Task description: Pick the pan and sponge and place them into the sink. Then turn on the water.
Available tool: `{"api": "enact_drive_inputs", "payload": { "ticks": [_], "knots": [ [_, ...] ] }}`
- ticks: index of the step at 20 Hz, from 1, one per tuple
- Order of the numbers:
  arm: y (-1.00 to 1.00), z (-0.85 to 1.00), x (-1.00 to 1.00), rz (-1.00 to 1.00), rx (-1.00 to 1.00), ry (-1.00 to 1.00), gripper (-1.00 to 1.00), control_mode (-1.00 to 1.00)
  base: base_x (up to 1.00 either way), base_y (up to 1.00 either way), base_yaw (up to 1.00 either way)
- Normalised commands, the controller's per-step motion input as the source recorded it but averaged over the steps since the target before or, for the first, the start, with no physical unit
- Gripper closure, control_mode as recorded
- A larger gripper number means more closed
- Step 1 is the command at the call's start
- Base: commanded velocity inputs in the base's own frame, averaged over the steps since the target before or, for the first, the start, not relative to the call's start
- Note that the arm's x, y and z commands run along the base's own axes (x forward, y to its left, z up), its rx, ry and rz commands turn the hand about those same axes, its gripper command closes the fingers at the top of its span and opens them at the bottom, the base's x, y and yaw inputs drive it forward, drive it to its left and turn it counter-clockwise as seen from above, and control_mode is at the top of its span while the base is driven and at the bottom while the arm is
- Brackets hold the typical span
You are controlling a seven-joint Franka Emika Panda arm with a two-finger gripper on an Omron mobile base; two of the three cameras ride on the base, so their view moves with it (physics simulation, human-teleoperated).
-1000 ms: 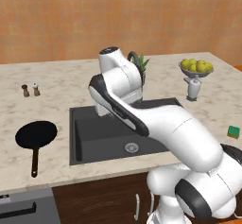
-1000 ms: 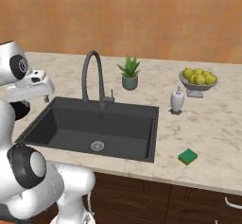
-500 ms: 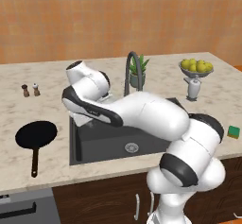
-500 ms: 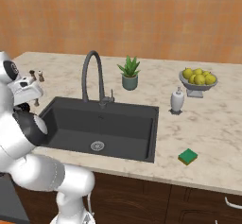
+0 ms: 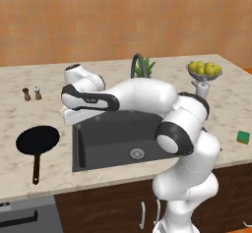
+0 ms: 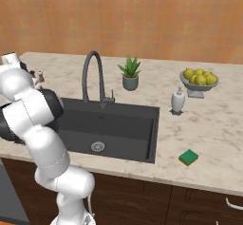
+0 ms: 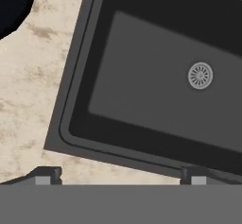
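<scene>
I am swinging the open, empty pincer leftward off mid-sink; the pan is now lying just beyond it, ungrasped.

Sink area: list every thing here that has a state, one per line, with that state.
pan: flat on the counter left of the sink, not held
sponge: on the counter right of the sink, green side up
sink: nothing in the basin
faucet: off, no stream
gripper: open, holding nothing, over the sink's edge
fruit bowl: full of yellow fruit
</scene>
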Motion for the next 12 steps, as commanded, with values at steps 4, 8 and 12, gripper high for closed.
{"api": "enact_drive_inputs", "payload": {
  "ticks": [4,8,12],
  "knots": [
    [0.09,-0.12,0.06,0.0,0.0,0.02,-1.0,-1.0,0.0,0.0,0.0],
    [0.14,-0.22,0.0,0.0,0.0,0.0,-1.0,-1.0,0.0,0.0,0.0],
    [0.32,-0.39,0.0,0.0,0.08,0.0,-1.0,-1.0,0.0,0.0,0.0]
  ]
}}
